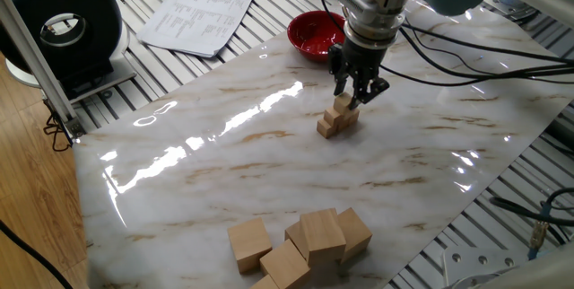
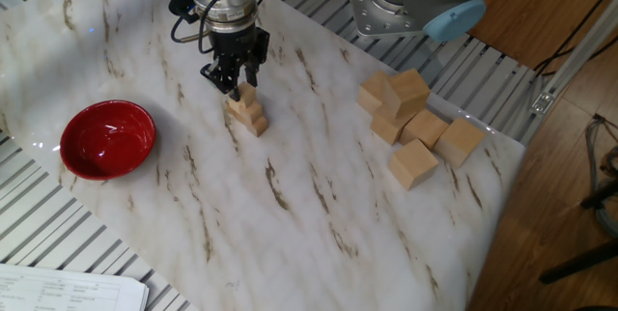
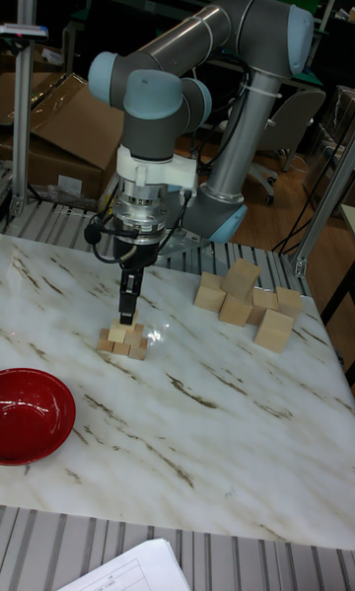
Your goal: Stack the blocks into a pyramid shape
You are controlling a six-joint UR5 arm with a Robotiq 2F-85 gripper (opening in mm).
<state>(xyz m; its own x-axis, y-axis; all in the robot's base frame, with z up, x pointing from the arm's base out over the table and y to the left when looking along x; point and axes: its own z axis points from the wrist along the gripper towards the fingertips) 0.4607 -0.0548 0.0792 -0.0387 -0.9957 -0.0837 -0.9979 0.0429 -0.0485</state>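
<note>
Blocks sit stacked in a small pyramid mid-table, and I see the top cube right at the tips of my fingers, which point straight down over it. Whether they pinch that cube I cannot tell. Larger wooden cubes lie well apart; a red bowl sits opposite.

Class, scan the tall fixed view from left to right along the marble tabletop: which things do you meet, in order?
Red bowl → small wooden block pyramid with the claw above it → pile of larger wooden cubes.
</note>
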